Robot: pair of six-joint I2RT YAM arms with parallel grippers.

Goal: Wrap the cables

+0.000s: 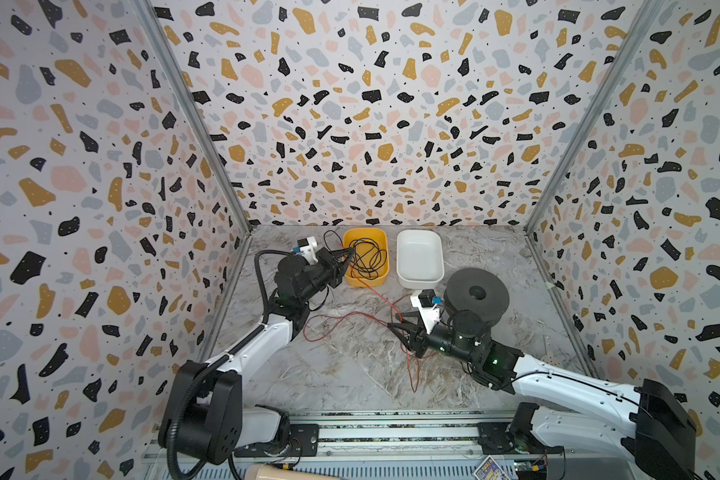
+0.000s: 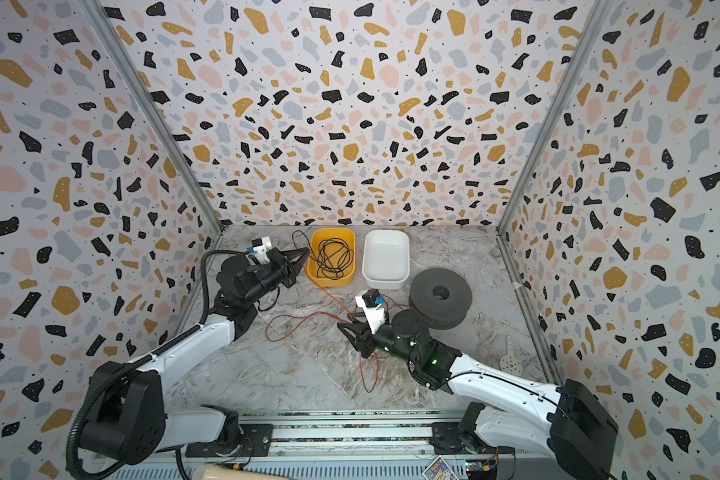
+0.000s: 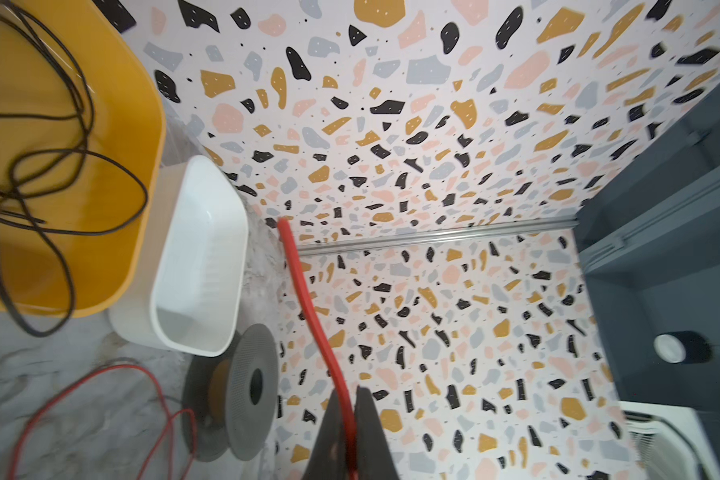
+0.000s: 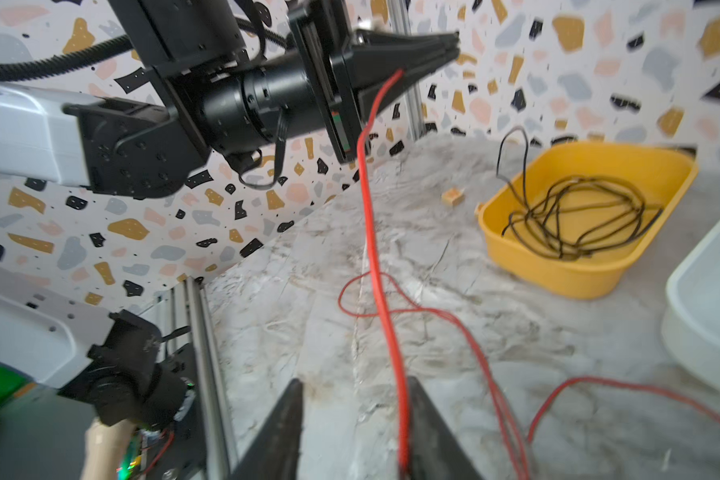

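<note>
Left hand [image 3: 352, 397] clamped on red-orange wire [image 4: 368, 216] near its free end, raised by yellow tub [image 1: 371, 282] at counter's back edge, probably as anchor. Right hand [image 4: 355, 380] apart, wire passing between fingers, likely as guide. Slack loops mid-counter, spool [image 1: 495, 303] close by.

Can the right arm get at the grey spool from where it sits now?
Probably yes. The spool sits close beside the right arm's wrist, nothing between. But the right gripper points away, with the red wire between its open jaws, so it must swing round.
</note>
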